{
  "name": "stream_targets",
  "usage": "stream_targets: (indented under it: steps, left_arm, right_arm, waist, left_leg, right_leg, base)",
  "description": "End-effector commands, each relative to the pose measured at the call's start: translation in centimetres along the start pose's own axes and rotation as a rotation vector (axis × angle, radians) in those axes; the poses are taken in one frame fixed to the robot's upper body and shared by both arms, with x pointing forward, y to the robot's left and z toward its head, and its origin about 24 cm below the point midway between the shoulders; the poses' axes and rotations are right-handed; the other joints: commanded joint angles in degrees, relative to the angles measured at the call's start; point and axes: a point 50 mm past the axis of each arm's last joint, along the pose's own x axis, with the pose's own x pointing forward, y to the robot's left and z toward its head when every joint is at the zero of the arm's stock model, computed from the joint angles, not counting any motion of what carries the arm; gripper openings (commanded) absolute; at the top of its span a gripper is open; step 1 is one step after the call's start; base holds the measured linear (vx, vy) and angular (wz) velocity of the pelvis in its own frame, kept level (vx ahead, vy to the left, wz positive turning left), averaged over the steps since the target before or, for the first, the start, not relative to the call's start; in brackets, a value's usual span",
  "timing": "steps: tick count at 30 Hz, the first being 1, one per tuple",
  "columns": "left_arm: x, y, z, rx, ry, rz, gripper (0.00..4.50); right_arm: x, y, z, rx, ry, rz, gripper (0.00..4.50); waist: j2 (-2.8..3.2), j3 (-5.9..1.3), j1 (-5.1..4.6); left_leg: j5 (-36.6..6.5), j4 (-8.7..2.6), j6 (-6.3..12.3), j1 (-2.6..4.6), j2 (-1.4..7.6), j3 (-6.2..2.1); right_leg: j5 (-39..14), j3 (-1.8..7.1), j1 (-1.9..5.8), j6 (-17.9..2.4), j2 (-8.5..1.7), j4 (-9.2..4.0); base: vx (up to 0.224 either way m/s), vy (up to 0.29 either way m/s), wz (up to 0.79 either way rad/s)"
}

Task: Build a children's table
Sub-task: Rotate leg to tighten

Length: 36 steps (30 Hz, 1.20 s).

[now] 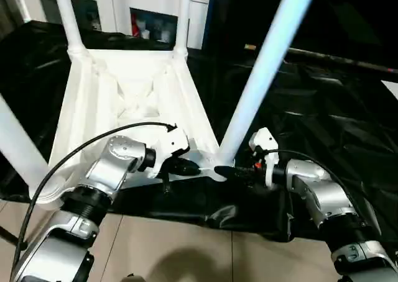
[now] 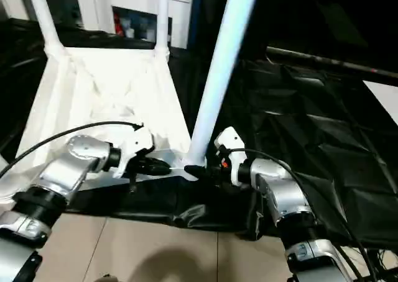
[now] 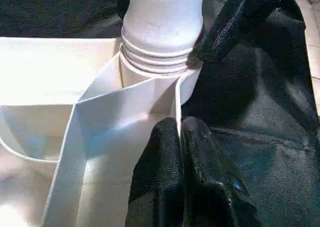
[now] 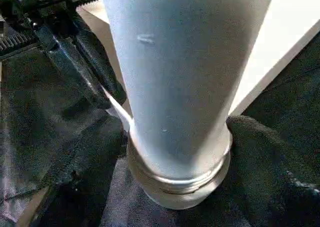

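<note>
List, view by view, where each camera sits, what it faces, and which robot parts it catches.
Left eye, head: looks down at upturned tabletop, near right leg, left gripper, right gripper.
Right eye: same scene, slightly offset.
Left wrist: along shut fingers pinching a tabletop rib, facing that leg's socket.
Right wrist: faces the leg's base.
All share that leg.

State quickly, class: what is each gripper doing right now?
Left gripper: shut, pinching a thin rib of the tabletop beside the near-right corner socket.
Right gripper: at the base of the near-right leg; partly open.
</note>
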Motion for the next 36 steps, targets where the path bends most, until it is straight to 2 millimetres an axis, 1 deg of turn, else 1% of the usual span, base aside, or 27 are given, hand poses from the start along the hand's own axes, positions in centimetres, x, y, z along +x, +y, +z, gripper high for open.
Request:
stream_targets:
  steps: [1,2,4,5,6,11,13,14,15,17,18,19,20,21,22,23,24,25,26,28,30,31,32,33,34,35,36]
  left_arm:
    - [0.5,-0.5,0.0,-0.016,-0.022,-0.036,0.00]
    - [0.4,-0.6,0.0,-0.018,-0.023,-0.040,0.00]
    - [0.4,-0.7,0.0,-0.022,-0.025,-0.047,0.00]
    - [0.4,-0.7,0.0,-0.025,-0.026,-0.048,0.00]
    - [0.4,-0.7,0.0,-0.035,-0.028,-0.053,0.00]
    - [0.5,-0.9,-0.1,-0.048,-0.025,-0.059,0.00]
    - [0.8,-0.7,-0.2,-0.055,-0.018,-0.019,0.00]
    - [1.2,-0.6,-0.2,-0.059,-0.012,0.009,0.00]
    - [1.6,-0.5,-0.1,-0.063,-0.008,0.035,0.00]
    - [2.5,-0.1,0.2,-0.067,-0.001,0.092,0.00]
    - [3.1,0.1,0.5,-0.072,-0.001,0.115,0.00]
    - [3.4,0.2,0.7,-0.072,-0.002,0.131,0.00]
    - [4.2,0.3,1.1,-0.074,-0.005,0.170,0.00]
    - [5.4,0.4,1.8,-0.077,-0.012,0.210,0.00]
    - [5.9,0.4,2.1,-0.077,-0.015,0.222,0.00]
    - [5.9,0.4,2.1,-0.077,-0.015,0.222,0.00]
    - [6.7,0.4,2.6,-0.073,-0.018,0.243,0.00]
    - [6.7,0.4,2.6,-0.073,-0.018,0.243,0.00]
    - [7.1,0.3,2.9,-0.074,-0.022,0.256,0.00]
    - [8.2,0.2,3.5,-0.064,-0.018,0.293,0.00]
    - [8.6,0.2,3.6,-0.054,-0.011,0.309,0.00]
    - [8.7,0.1,3.6,-0.051,-0.008,0.307,0.00]
    - [8.8,0.1,3.6,-0.051,-0.008,0.306,0.00]
    - [8.8,0.1,3.5,-0.049,-0.010,0.302,0.00]
    - [8.8,0.1,3.5,-0.049,-0.010,0.302,0.00]
    - [8.6,0.2,3.4,-0.049,-0.014,0.298,0.00]
    - [8.3,0.3,3.3,-0.048,-0.018,0.296,0.00]
  right_arm:
    - [0.1,0.5,-0.5,0.013,0.005,0.028,3.28]
    - [0.1,0.6,-0.5,0.016,0.001,0.033,3.28]
    - [0.2,0.6,-0.5,0.020,-0.006,0.039,3.09]
    - [0.2,0.6,-0.5,0.021,-0.009,0.042,2.89]
    - [0.2,0.7,-0.4,0.024,-0.015,0.048,2.84]
    - [0.3,0.8,-0.5,0.030,-0.019,0.053,2.72]
    - [0.5,0.7,-0.9,0.040,-0.009,0.002,2.67]
    - [0.6,0.5,-1.2,0.043,0.003,-0.039,2.67]
    - [0.8,0.3,-1.6,0.043,0.018,-0.092,2.66]
    - [1.3,0.1,-1.9,0.064,0.024,-0.179,2.66]
    - [1.7,0.1,-2.0,0.085,0.016,-0.224,2.65]
    - [1.9,0.1,-2.0,0.103,0.009,-0.249,2.65]
    - [2.5,0.1,-2.0,0.140,-0.006,-0.299,2.65]
    - [3.4,0.5,-2.0,0.153,-0.005,-0.339,2.65]
    - [3.7,0.7,-2.0,0.147,-0.001,-0.351,2.65]
    - [3.7,0.7,-2.0,0.147,-0.001,-0.351,2.64]
    - [4.2,0.8,-2.1,0.141,0.011,-0.381,2.64]
    - [4.2,0.8,-2.1,0.141,0.011,-0.381,2.64]
    - [4.5,1.0,-2.2,0.148,0.012,-0.394,2.64]
    - [5.4,1.2,-2.0,0.154,0.014,-0.437,2.64]
    - [5.7,1.1,-1.9,0.162,0.015,-0.482,2.64]
    - [5.8,1.0,-1.9,0.162,0.017,-0.497,2.64]
    - [5.8,1.0,-1.9,0.161,0.017,-0.502,2.64]
    - [5.8,1.0,-1.8,0.155,0.012,-0.500,2.64]
    - [5.8,1.0,-1.8,0.155,0.012,-0.500,2.64]
    - [5.7,0.9,-1.6,0.142,0.003,-0.494,2.64]
    - [5.6,0.9,-1.4,0.123,-0.012,-0.476,2.64]
  waist:
    - [0.06,-3.18,0.05]
    - [0.12,-3.17,0.06]
    - [0.20,-3.17,0.03]
    - [0.18,-3.16,0.01]
    - [0.17,-3.15,0.03]
    - [0.16,-3.19,0.08]
    - [0.34,-3.19,0.03]
    - [0.31,-3.19,-0.02]
    - [0.17,-3.10,-0.11]
    - [0.16,-2.87,-0.19]
    - [0.13,-2.88,-0.19]
    - [0.22,-2.82,-0.18]
    - [0.36,-2.84,-0.19]
    - [0.26,-2.89,-0.25]
    - [0.11,-2.91,-0.23]
    - [0.10,-2.94,-0.15]
    - [0.88,-2.97,-0.08]
    - [0.60,-3.02,-0.25]
    - [0.38,-3.00,-0.18]
    - [0.47,-3.08,-0.08]
    - [0.40,-3.13,-0.10]
    - [0.96,-3.19,-0.17]
    - [0.79,-3.15,-0.25]
    - [0.70,-3.18,-0.16]
    - [0.77,-3.19,-0.13]
    - [0.53,-3.18,-0.15]
    - [0.50,-3.16,-0.09]
  left_leg:
    - [-10.41,-3.30,1.71,0.21,0.43,0.55]
    - [-10.10,-3.29,1.75,0.22,0.41,0.57]
    - [-9.92,-3.28,1.74,0.29,0.40,0.59]
    - [-10.07,-3.29,1.71,0.26,0.38,0.59]
    - [-10.40,-3.30,1.60,0.27,0.38,0.59]
    - [-10.04,-3.28,1.59,0.23,0.38,0.57]
    - [-9.91,-3.26,1.58,0.25,0.38,0.58]
    - [-10.00,-3.27,1.50,0.27,0.37,0.58]
    - [-10.28,-3.33,1.13,0.24,0.37,0.59]
    - [-12.40,-3.50,0.31,0.28,0.26,0.52]
    - [-13.62,-3.49,-0.13,0.46,0.22,0.50]
    - [-14.24,-3.55,-0.31,0.48,0.21,0.44]
    - [-14.87,-3.61,-0.72,0.59,0.22,0.36]
    - [-15.54,-3.62,-1.04,0.67,0.26,0.29]
    - [-15.42,-3.63,-1.19,0.57,0.16,0.24]
    - [-15.42,-3.64,-1.19,0.59,0.17,0.22]
    - [-15.78,-3.67,-1.02,0.64,0.16,0.14]
    - [-15.79,-3.61,-0.89,0.59,0.13,0.26]
    - [-15.96,-3.61,-0.63,0.49,0.05,0.22]
    - [-15.78,-3.58,-0.51,0.58,0.12,0.22]
    - [-15.08,-3.60,-0.39,0.37,0.04,0.23]
    - [-15.34,-3.63,-0.44,0.50,0.07,0.21]
    - [-15.31,-3.63,-0.44,0.34,0.00,0.18]
    - [-15.46,-3.64,-0.30,0.35,-0.07,0.20]
    - [-15.63,-3.65,-0.09,0.37,0.00,0.19]
    - [-15.59,-3.63,0.04,0.36,0.02,0.22]
    - [-15.69,-3.67,0.22,0.35,0.06,0.19]
  right_leg:
    - [-8.76,1.83,2.68,-11.47,-2.94,-3.54]
    - [-8.45,1.83,2.68,-11.49,-2.89,-3.48]
    - [-8.10,1.83,2.66,-11.65,-2.85,-3.44]
    - [-8.28,1.82,2.66,-11.59,-2.82,-3.46]
    - [-8.90,1.82,2.68,-11.46,-2.88,-3.52]
    - [-8.68,1.82,2.74,-11.45,-2.86,-3.47]
    - [-8.15,1.83,2.72,-11.54,-2.83,-3.44]
    - [-7.97,1.82,2.69,-11.59,-2.78,-3.44]
    - [-8.79,1.83,2.62,-11.39,-2.80,-3.56]
    - [-13.31,1.83,2.54,-10.23,-2.90,-4.07]
    - [-16.10,1.91,2.40,-9.34,-3.00,-4.40]
    - [-17.47,1.93,2.34,-8.86,-3.02,-4.55]
    - [-19.05,1.95,2.20,-8.18,-3.02,-4.73]
    - [-19.68,1.94,2.04,-7.85,-2.98,-4.81]
    - [-19.82,1.89,2.14,-7.47,-2.93,-4.86]
    - [-19.82,1.89,2.16,-7.32,-2.96,-4.86]
    - [-19.51,1.94,2.14,-7.34,-3.02,-4.86]
    - [-18.88,1.96,2.07,-7.29,-2.88,-4.98]
    - [-18.90,1.88,2.19,-7.25,-2.85,-4.97]
    - [-18.35,1.93,2.05,-7.22,-2.87,-4.93]
    - [-17.34,1.91,2.24,-7.20,-2.82,-4.84]
    - [-16.30,1.94,2.14,-7.42,-2.78,-4.89]
    - [-16.00,1.91,2.24,-7.45,-2.72,-4.81]
    - [-16.34,1.88,2.33,-7.33,-2.73,-4.84]
    - [-16.21,1.91,2.33,-7.40,-2.80,-4.84]
    - [-16.19,1.89,2.33,-7.41,-2.78,-4.87]
    - [-16.69,1.85,2.32,-7.36,-2.89,-4.86]
  base:
    - [0.000,0.000,0.00]
    - [0.000,0.000,0.00]
    - [0.000,0.000,0.00]
    - [0.000,0.000,0.00]
    - [0.000,0.000,0.00]
    - [0.000,0.000,0.00]
    - [0.000,0.000,0.00]
    - [0.000,0.000,0.00]
    - [0.000,0.000,0.00]
    - [0.000,0.000,0.00]
    - [0.000,0.000,0.00]
    - [0.000,0.000,0.00]
    - [0.000,0.000,0.00]
    - [0.000,0.000,0.00]
    - [0.000,0.000,0.00]
    - [0.000,0.000,0.00]
    - [0.000,0.000,0.00]
    - [0.000,0.000,0.00]
    - [0.000,0.000,0.00]
    - [0.000,0.000,0.00]
    - [0.000,0.000,0.00]
    - [0.000,0.000,0.00]
    - [0.000,0.000,0.00]
    - [0.000,0.000,0.00]
    - [0.000,0.000,0.00]
    - [0.000,0.000,0.00]
    - [0.000,0.000,0.00]
